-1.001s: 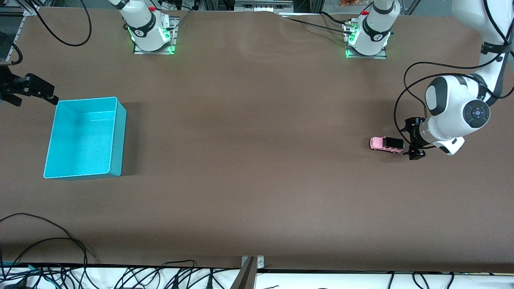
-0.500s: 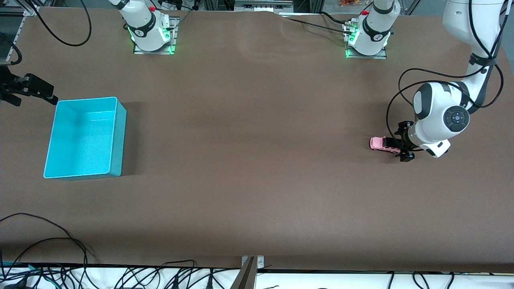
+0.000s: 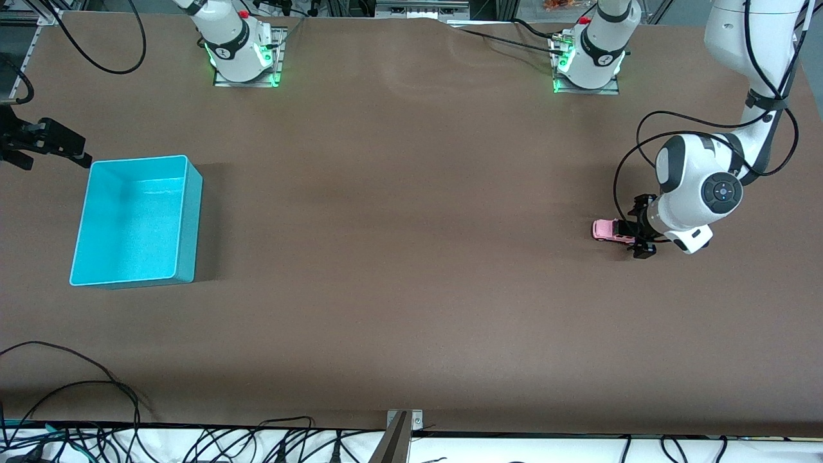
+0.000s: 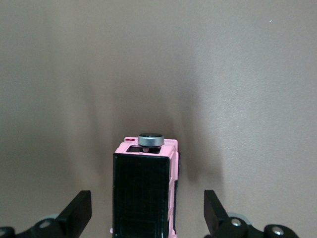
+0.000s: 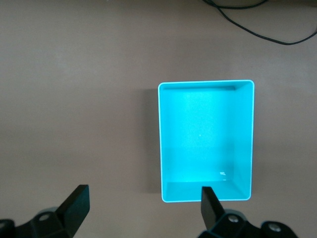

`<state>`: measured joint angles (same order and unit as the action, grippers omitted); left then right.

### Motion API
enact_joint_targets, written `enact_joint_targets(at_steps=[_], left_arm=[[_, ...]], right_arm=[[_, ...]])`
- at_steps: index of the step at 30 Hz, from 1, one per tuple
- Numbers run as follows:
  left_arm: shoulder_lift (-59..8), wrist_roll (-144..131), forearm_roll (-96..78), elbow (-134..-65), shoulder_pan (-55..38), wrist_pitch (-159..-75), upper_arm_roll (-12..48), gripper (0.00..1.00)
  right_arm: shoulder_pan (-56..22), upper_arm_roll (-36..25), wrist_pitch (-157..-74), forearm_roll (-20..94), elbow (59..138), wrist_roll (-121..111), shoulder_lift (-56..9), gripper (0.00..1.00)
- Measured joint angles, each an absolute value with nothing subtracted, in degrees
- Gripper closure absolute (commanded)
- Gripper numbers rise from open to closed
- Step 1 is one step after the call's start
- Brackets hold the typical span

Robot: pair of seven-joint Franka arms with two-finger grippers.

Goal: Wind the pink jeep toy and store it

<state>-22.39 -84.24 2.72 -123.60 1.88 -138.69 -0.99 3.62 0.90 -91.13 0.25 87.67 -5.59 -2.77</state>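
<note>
Pink jeep toy (image 3: 607, 230) half-hidden between left gripper's (image 4: 147, 210) spread fingers; right gripper (image 5: 143, 208) likewise apart.

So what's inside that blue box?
Nothing that shows: the turquoise bin looks empty, its floor bare in the right wrist view. The pink jeep toy sits on the table, between the left tool's open fingers.
</note>
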Motion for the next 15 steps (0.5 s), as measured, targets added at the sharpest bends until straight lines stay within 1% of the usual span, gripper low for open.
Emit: enact_joint_targets(at_steps=[4, 7, 15], left_arm=[[-22.4, -84.25, 2.72, -124.0, 1.88, -139.43, -0.9, 0.26], [-22.4, -84.25, 2.72, -124.18, 1.88, -139.78, -0.89, 0.31], [-22.47, -84.31, 2.72, -124.36, 1.89, -140.28, -0.89, 0.71]], right_arm=[[3.62, 0.9, -91.13, 0.24, 87.67, -5.59, -2.77, 0.0], [3.62, 0.9, -91.13, 0.24, 87.67, -5.59, -2.77, 0.0], [3.63, 0.85, -91.13, 0.24, 87.67, -5.59, -2.77, 0.0]])
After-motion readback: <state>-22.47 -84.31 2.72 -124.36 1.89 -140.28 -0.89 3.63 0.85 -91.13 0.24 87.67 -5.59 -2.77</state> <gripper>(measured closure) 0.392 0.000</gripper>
